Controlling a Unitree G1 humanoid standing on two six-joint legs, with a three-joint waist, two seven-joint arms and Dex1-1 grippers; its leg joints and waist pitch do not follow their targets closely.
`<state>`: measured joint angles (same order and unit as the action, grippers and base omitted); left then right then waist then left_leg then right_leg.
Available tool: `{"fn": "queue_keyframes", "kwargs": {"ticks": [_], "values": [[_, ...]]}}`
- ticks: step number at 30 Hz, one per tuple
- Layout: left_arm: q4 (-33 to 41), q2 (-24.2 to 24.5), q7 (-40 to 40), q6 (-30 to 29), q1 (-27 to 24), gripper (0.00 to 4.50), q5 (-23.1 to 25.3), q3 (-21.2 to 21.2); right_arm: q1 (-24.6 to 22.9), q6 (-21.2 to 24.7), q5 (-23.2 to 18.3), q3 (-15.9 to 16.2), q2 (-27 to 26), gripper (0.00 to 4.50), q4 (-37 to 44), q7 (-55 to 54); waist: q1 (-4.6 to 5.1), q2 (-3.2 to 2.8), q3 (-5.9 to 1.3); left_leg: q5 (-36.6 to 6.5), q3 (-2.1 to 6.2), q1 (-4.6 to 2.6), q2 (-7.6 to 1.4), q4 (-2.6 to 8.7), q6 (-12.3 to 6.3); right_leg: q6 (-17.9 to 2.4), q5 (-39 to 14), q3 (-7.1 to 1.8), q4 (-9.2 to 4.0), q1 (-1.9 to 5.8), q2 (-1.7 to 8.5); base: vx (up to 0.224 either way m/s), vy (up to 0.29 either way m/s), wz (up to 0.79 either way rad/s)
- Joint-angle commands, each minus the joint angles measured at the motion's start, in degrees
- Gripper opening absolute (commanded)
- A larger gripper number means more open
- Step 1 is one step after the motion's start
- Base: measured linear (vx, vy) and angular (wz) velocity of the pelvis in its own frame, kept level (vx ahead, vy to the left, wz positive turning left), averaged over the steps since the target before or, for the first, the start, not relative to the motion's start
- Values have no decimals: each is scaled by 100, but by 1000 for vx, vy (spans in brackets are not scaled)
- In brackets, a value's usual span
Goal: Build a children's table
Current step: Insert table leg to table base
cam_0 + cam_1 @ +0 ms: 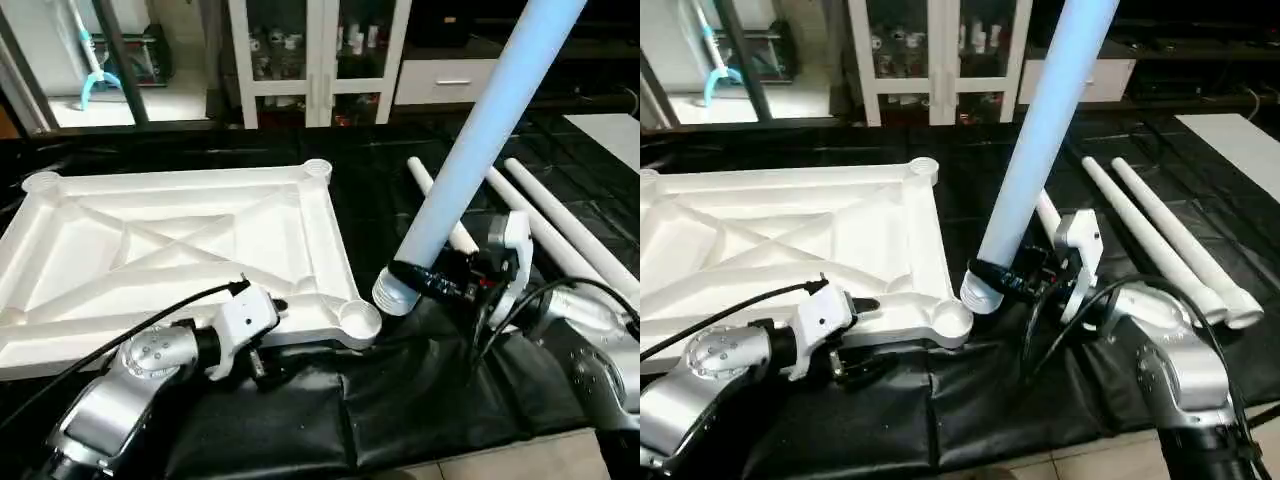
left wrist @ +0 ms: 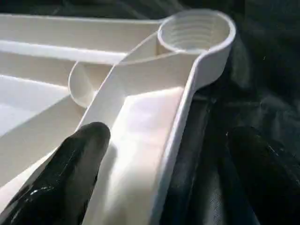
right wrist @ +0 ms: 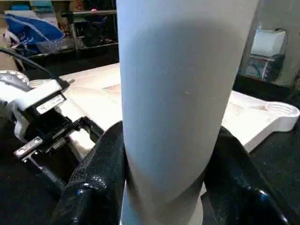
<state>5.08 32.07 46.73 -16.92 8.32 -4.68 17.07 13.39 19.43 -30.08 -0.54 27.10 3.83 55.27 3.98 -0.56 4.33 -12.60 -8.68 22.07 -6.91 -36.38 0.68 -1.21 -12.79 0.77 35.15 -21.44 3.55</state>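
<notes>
The children's table top (image 1: 170, 250) lies upside down on the black mat, its ribs and round corner sockets facing up. My left gripper (image 1: 272, 338) is open and straddles the top's front rim (image 2: 178, 117), close to the front right socket (image 2: 194, 30). One finger (image 2: 70, 173) is inside the rim, the other (image 2: 267, 173) outside. My right gripper (image 1: 430, 278) is shut on a white leg (image 1: 480, 130) near its thick end. That leg stands tilted, with its thick end (image 1: 395, 293) just right of the front right socket (image 1: 358, 318). Three more legs (image 1: 1160, 230) lie on the mat to the right.
A white glass-door cabinet (image 1: 315, 60) and white drawers (image 1: 450, 80) stand behind the bench. A black cable (image 1: 120, 330) runs over my left forearm. The mat's front edge (image 1: 480, 455) is close below my arms. A white board (image 1: 610, 130) lies at the far right.
</notes>
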Motion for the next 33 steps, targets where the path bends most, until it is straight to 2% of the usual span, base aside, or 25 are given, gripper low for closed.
{"fn": "queue_keyframes", "kwargs": {"ticks": [1,3,4,6,7,8,10,12,15,18,21,23,25,26,29,33], "values": [[-153,48,39,120,176,445,54,-49,106,-125,63,17,49,187,-76,63,-21,18,-290,-1845,226,-151,-557,613,-99,-1092,-1424,-231,-464,59,469,0,0,0],[-262,-5,-43,128,286,445,22,-151,90,-135,96,1,-25,187,-88,-42,-43,-36,-297,-1871,222,-139,-563,636,-101,-1151,-1256,-205,-427,72,452,0,0,0],[-292,-25,-61,133,306,445,12,-160,78,-137,106,1,-52,187,-96,-86,-29,-1,-310,-1848,209,-128,-567,635,-99,-1156,-1172,-209,-430,78,454,0,0,0],[-348,-41,6,180,325,445,-16,-125,46,-156,123,19,-92,187,-105,-142,-40,3,-318,-1755,197,-127,-563,626,-147,-1178,-1106,-212,-429,75,459,0,0,0],[-332,7,147,188,295,445,-31,-68,-10,-170,130,53,-104,187,-52,-138,-56,-60,-312,-1737,202,-136,-561,623,-147,-1186,-1073,-216,-425,64,464,0,0,0],[-326,24,188,188,286,445,-34,-52,-27,-171,132,63,-106,187,-35,-133,-47,-26,-324,-1680,196,-115,-566,622,-171,-1203,-975,-214,-425,88,463,0,0,0],[-326,72,337,198,287,445,-49,-19,-31,-180,154,63,-119,187,-21,-110,-69,-21,-329,-1478,178,-112,-570,613,-281,-1262,-729,-218,-414,97,462,0,0,0],[-297,153,483,163,313,411,-102,-27,-22,-185,163,62,-97,187,-3,-66,-91,-40,-333,-1349,169,-112,-572,605,-336,-1307,-637,-215,-398,106,465,0,0,0],[-176,342,749,6,337,408,-219,-53,-23,-147,137,25,-47,187,62,-22,-116,-18,-349,-1058,141,-113,-571,596,-445,-1387,-326,-209,-377,130,457,0,0,0],[-131,398,831,-42,328,369,-248,-53,-28,-152,143,24,-40,187,66,-25,-133,-29,-340,-868,116,-116,-588,595,-523,-1451,-196,-204,-366,134,456,0,0,0],[-89,470,936,-104,324,363,-207,-36,-34,-179,152,46,-23,187,57,-27,-136,-31,-328,-981,106,-134,-596,604,-471,-1464,-382,-203,-380,126,445,0,0,0],[-85,484,946,-111,324,324,-193,-31,-36,-188,161,54,-22,187,57,-20,-129,-34,-321,-1105,108,-142,-599,616,-405,-1439,-537,-204,-392,116,439,0,0,0],[-82,510,963,-120,325,324,-208,-39,-38,-198,176,80,-27,187,73,-15,-127,-37,-315,-1182,107,-151,-600,624,-368,-1427,-606,-203,-394,107,432,0,0,0],[-75,541,980,-142,331,324,-227,-49,-35,-202,184,98,-31,187,79,-11,-126,-14,-309,-1305,102,-158,-602,632,-303,-1400,-741,-206,-406,95,430,0,0,0],[-69,562,998,-160,335,286,-243,-60,-29,-202,185,111,-31,187,80,-1,-128,-28,-307,-1363,104,-159,-598,635,-254,-1366,-808,-212,-406,88,431,0,0,0],[-26,652,1091,-209,306,269,-280,-103,-4,-156,173,157,-26,187,101,29,-130,-29,-310,-1309,99,-155,-594,634,-254,-1353,-756,-217,-406,87,434,0,0,0]]}}
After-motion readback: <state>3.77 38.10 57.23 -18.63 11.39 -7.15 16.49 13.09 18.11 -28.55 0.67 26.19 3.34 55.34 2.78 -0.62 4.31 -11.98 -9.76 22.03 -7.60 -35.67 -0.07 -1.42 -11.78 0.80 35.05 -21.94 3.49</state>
